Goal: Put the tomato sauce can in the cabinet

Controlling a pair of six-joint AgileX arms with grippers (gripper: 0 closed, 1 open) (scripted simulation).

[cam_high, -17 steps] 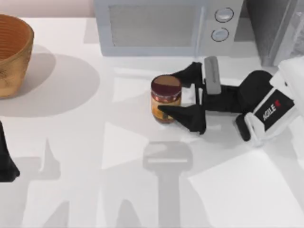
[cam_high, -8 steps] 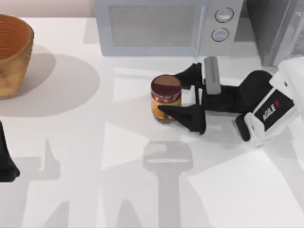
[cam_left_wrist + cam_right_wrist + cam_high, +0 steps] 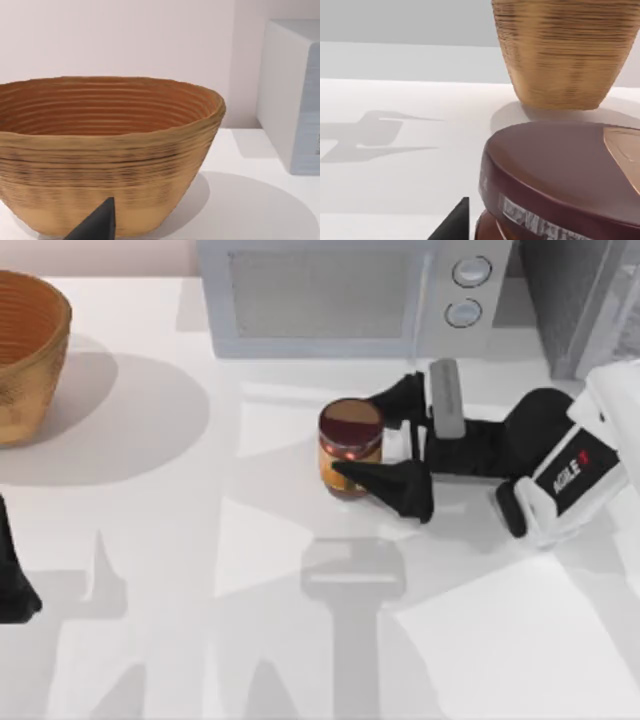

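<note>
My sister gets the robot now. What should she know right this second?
Right gripper: at the tomato sauce can, one finger on each side, closed on it.
Left gripper: parked at the table's left edge, near the basket.
The can stands upright on the table, in front of the microwave.
The cabinet is at the back right corner.
Done: can reached and gripped.
Left: lift it, carry it right, and set it in the cabinet.
</note>
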